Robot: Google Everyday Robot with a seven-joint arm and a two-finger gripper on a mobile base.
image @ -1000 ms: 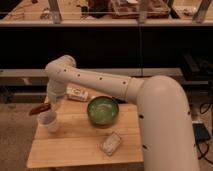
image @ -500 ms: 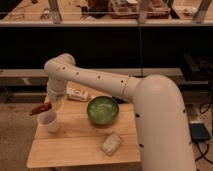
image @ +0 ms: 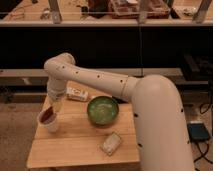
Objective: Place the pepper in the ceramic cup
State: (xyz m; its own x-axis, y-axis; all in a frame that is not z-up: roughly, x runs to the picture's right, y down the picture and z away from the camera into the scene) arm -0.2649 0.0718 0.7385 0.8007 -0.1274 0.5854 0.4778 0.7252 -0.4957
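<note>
The small white ceramic cup [image: 49, 122] stands on the left part of the wooden table [image: 80, 150]. The dark red-brown pepper [image: 47, 116] lies in the cup's mouth, tilted, with its upper end toward the gripper. My gripper [image: 55, 104] hangs at the end of the white arm, just above and to the right of the cup, close to the pepper's upper end. The arm reaches in from the right and bends down over the table's left back corner.
A wide green bowl [image: 103, 110] stands at mid table, right of the cup. A white wrapped packet [image: 111, 143] lies near the front edge. A white box [image: 77, 94] lies at the back, by the arm. Dark shelving stands behind the table.
The pepper was held above and left of the cup; now it sits lower, in the cup's mouth. The gripper has opened and stayed at the same height.
</note>
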